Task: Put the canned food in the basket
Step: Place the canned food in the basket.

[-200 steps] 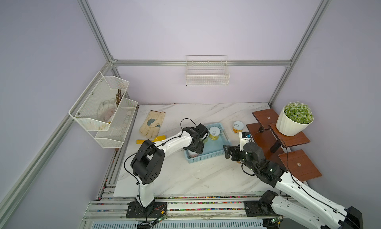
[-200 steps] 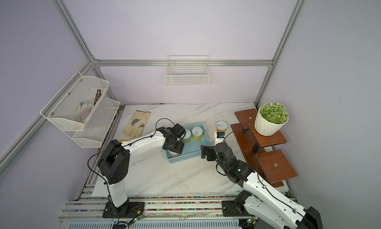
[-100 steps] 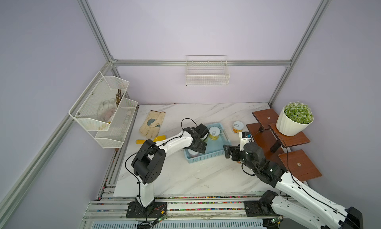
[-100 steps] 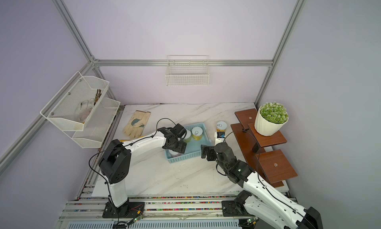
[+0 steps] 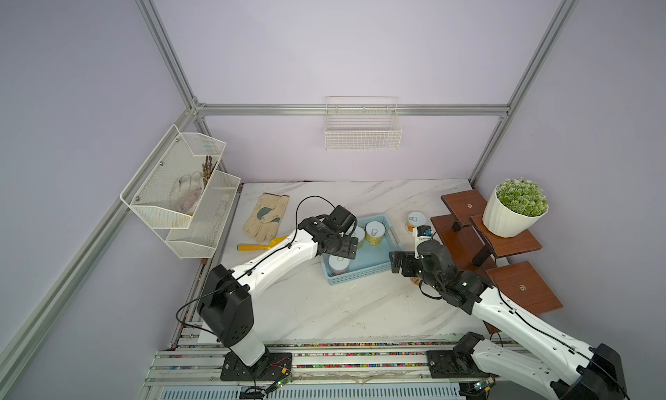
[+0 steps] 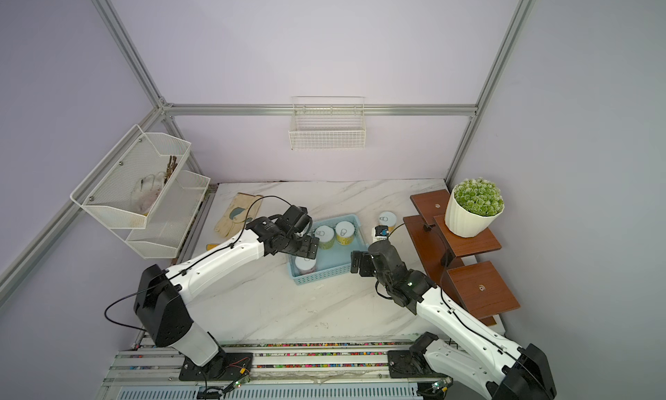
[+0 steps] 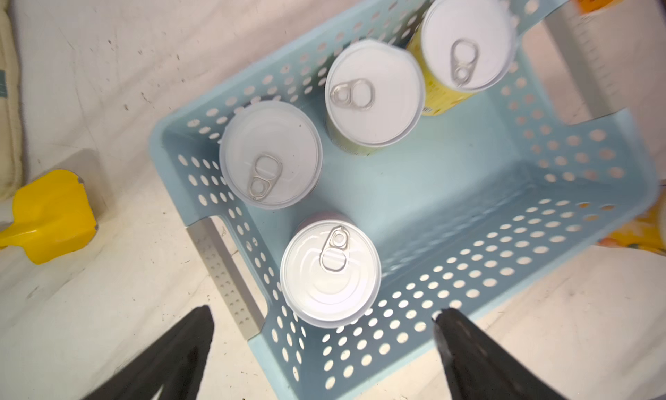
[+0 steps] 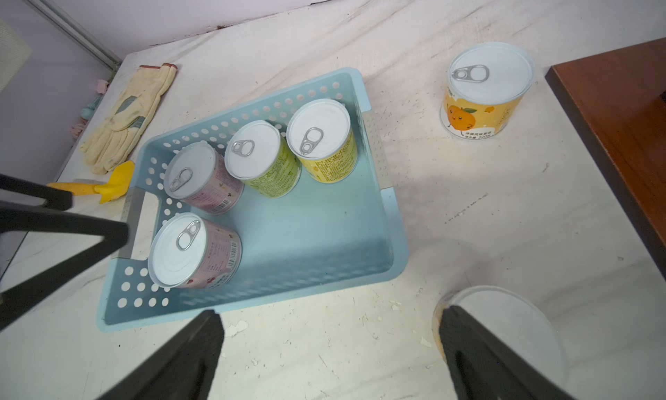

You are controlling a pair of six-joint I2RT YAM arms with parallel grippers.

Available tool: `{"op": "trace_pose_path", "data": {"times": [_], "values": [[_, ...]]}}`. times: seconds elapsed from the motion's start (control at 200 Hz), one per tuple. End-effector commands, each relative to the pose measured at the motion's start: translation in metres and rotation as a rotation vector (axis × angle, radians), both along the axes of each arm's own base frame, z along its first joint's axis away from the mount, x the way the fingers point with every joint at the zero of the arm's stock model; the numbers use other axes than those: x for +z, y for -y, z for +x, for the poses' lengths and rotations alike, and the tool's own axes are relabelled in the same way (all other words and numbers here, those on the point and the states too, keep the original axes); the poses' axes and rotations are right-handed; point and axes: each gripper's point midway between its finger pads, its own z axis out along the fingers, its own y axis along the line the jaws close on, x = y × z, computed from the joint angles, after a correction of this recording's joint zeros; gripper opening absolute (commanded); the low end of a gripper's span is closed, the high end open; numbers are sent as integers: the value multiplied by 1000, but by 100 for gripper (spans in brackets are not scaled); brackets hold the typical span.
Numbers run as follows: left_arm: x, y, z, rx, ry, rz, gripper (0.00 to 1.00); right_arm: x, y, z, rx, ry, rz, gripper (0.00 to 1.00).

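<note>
1. Canned food: four cans stand upright inside the basket (image 8: 288, 293). A pink can (image 8: 178, 252) sits in the corner nearest the robot, with a second pink can (image 8: 191, 171) just beyond it. A green can (image 8: 252, 149) and a yellow can (image 8: 319, 133) stand along the basket's far wall.
2. An orange can (image 8: 490, 73) stands on the desk (image 8: 468, 207) outside the basket, off its far right corner.
3. A sixth can (image 8: 511, 315) stands on the desk off the basket's near right corner. One finger of the right hand (image 8: 329, 313) covers part of it, so only its pale lid and a sliver of orange-yellow side show. Its label cannot be read.
4. The right hand hangs just outside the basket's near wall, fingers spread wide and gripping nothing.
5. The left hand (image 7: 324, 312) hovers over the basket's handle end, above the pink can. Its fingers are spread, clear of the lid and empty.
6. In both top views the left hand hides the second pink can, and the right arm hides nearly all of the sixth can.
7. In the left wrist view the frame edges cut off both cans that stand outside the basket.
</note>
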Motion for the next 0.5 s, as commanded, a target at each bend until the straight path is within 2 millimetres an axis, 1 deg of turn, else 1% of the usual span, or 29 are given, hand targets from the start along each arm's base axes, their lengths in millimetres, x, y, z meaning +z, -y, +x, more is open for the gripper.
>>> {"op": "trace_pose_path", "data": {"times": [0.0, 0.04, 0.055, 0.06, 0.07, 0.22, 0.32, 0.41, 0.495], "values": [[26, 3, -8, -62, 86, -89, 100, 0, 4, 8, -17, -46, -1, 100], [34, 6, -12, -90, 115, -134, 100, -2, 8, 13, -34, -65, -11, 100], [33, 8, -13, -104, 115, -147, 100, -3, 10, 15, -40, -71, -15, 100], [40, 8, -15, -109, 131, -162, 100, -3, 10, 16, -41, -74, -15, 100], [46, 8, -17, -119, 147, -182, 100, -4, 11, 17, -45, -80, -17, 100], [77, 21, -40, -238, 258, -374, 100, -12, 27, 38, -109, -139, -69, 100], [93, 22, -51, -282, 318, -454, 100, -12, 36, 53, -153, -156, -101, 100], [104, 23, -58, -310, 364, -510, 100, -12, 42, 68, -188, -166, -113, 100], [114, 24, -65, -335, 410, -566, 100, -17, 47, 82, -220, -191, -117, 100]]}}
